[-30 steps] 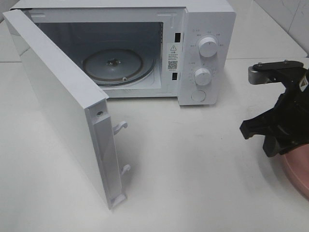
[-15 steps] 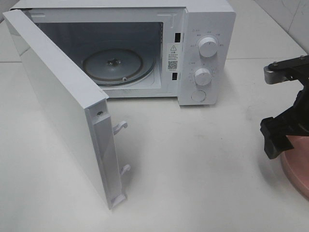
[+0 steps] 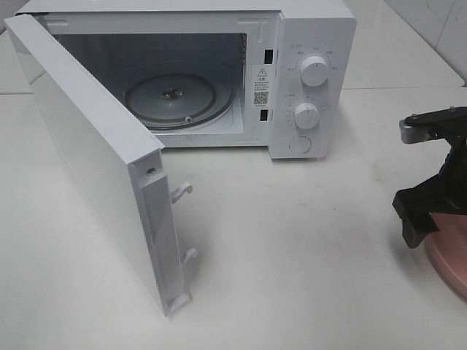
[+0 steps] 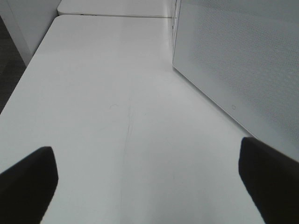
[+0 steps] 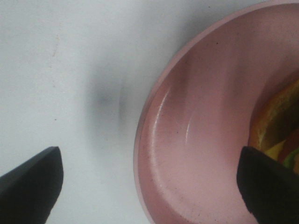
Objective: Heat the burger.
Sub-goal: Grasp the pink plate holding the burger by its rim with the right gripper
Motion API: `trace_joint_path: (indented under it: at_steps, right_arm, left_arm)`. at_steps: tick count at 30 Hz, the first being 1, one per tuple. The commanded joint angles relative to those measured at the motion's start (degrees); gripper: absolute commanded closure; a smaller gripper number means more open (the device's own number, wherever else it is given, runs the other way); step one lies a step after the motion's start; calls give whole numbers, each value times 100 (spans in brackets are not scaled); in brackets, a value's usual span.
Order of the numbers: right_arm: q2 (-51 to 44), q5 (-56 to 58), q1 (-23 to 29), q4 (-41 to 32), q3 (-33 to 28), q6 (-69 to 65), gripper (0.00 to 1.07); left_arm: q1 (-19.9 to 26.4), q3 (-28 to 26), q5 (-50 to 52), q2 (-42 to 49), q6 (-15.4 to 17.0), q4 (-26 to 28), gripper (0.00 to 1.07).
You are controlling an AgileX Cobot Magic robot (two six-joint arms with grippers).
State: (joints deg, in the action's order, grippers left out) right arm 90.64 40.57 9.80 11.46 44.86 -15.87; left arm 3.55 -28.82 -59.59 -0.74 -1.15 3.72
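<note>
I judged that I was at the start of the fetching step: the microwave [image 3: 314, 44] stood on the worktop [image 3: 292, 255] with its door [image 3: 87, 146] already swung wide and its glass turntable [image 3: 171, 98] bare, so nothing was yet in place to heat. The burger [image 5: 273, 121] sat on a pink plate [image 5: 210, 116] at the far right of the worktop, well apart from the microwave. Only a sliver of its bun and lettuce showed at the edge of my right wrist view, and the high camera did not show it at all. My right tool [image 5: 149, 184] hung over the near side of that plate with its jaws spread wide and nothing between them but the plate's rim and bare worktop; I could not tell how high above the plate it was. My left tool [image 4: 148, 182] was just as wide and empty, low over the worktop beside the outer face of the door. The next move, as I read it, called for settling my right tool on a firm hold, either across the plate's rim or around the bun. It would then have to lift level so the burger would not slide, and carry it through the open front onto the turntable without clipping the door's edge.
</note>
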Motion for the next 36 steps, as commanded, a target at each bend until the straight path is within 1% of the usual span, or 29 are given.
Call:
trace_joint_path:
  at_steps: [1, 3, 15, 22, 26, 32, 34, 35, 36]
  right_arm:
    - [143, -97, -97, 46, -11, 46, 13]
    - [304, -206, -160, 40, -11, 103, 14]
    - [854, -619, -160, 40, -11, 143, 17]
    - [991, -791, -160, 46, -11, 160, 19]
    - [1243, -848, -160, 46, -11, 201, 20]
    - [1295, -882, -160, 86, -11, 201, 22]
    - [1295, -882, -160, 149, -11, 195, 28]
    - [1295, -882, -160, 149, -11, 195, 28]
    - [1295, -865, -160, 149, -11, 166, 36]
  left_arm:
    - [-23, 23, 17, 17, -11, 29, 9]
    - [-23, 23, 17, 17, -11, 29, 9]
    - [-23, 23, 17, 17, -11, 29, 9]
    - [-23, 23, 17, 17, -11, 29, 9]
    - [-23, 23, 17, 17, -11, 29, 9]
    - [-23, 23, 17, 17, -11, 29, 9]
    - [-23, 23, 17, 17, -11, 29, 9]
    - [-23, 23, 17, 17, -11, 29, 9]
    - [-23, 23, 17, 17, -11, 29, 9]
